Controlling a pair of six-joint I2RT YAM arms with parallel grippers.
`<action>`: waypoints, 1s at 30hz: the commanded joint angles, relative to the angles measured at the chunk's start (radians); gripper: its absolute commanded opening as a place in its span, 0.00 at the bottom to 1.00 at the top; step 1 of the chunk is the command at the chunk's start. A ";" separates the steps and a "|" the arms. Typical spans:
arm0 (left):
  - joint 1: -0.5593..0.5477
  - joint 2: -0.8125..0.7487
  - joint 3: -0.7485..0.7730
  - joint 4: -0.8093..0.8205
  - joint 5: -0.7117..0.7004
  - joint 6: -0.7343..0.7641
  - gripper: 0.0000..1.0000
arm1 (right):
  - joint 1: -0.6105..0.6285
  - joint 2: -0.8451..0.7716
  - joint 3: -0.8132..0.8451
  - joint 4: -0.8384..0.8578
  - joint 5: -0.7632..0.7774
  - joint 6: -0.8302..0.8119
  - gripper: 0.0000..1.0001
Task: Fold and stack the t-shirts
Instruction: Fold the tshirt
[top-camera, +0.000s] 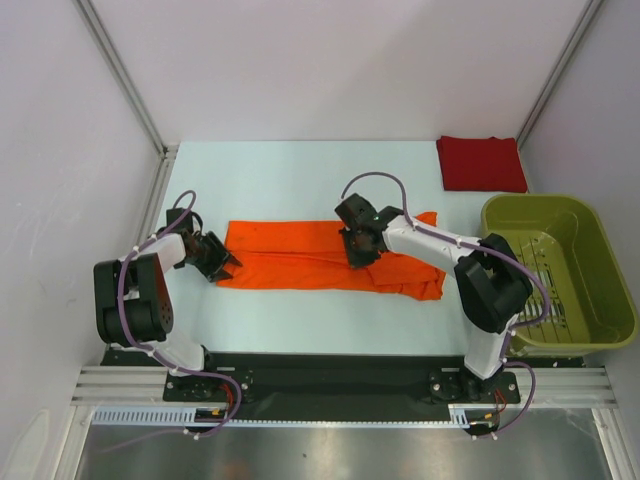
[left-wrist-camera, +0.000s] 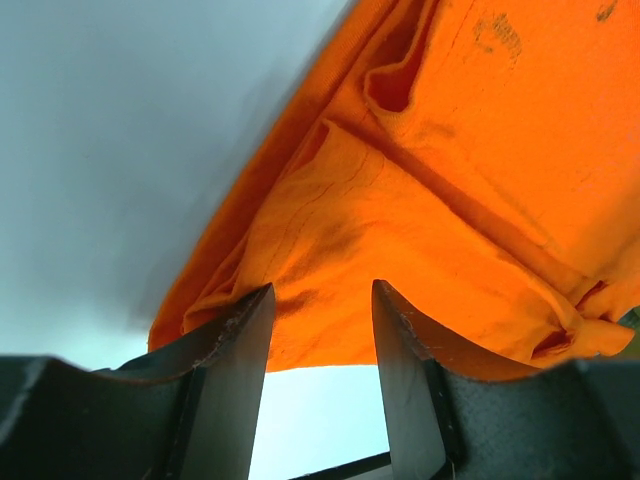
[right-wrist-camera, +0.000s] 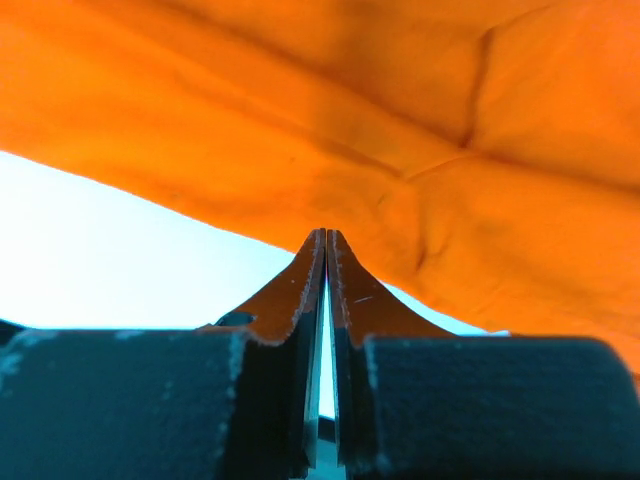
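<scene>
Left gripper (left-wrist-camera: 322, 290): spread, empty; orange t-shirt (left-wrist-camera: 450, 200) under its tips.
Right gripper (right-wrist-camera: 326, 232): pressed together, tips touching the cloth's fold.
Handling: likely soft, light, limp; you should pinch corners, through both layers.

- From above, the right arm (top-camera: 440, 245) lies across the orange shirt (top-camera: 290, 255), and a stretch of cloth disappears under it.
- Right gripper (right-wrist-camera: 326, 238), wrist view: fingers (right-wrist-camera: 295, 300) pressed together at the cloth's edge. Whether a fold is caught between them, can't tell.
- Same view: the shirt runs off the top, left and right edges.
- Left wrist view: shirt cut off at top and right, and the table (left-wrist-camera: 90, 150) is a grey blur.
- Left gripper (top-camera: 222, 264) from above: too small to tell if it touches the cloth.
- Basket (top-camera: 560, 205): its left wall is partly hidden behind the right arm.
</scene>
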 joint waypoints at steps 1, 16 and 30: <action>-0.004 0.047 -0.025 -0.016 -0.116 0.030 0.51 | 0.002 -0.009 -0.035 0.019 0.051 0.016 0.07; -0.001 0.075 0.019 -0.059 -0.150 0.019 0.52 | 0.005 0.082 -0.039 0.084 0.129 -0.007 0.06; 0.002 0.087 -0.001 -0.059 -0.182 0.004 0.53 | -0.017 0.154 0.031 0.158 0.300 -0.083 0.05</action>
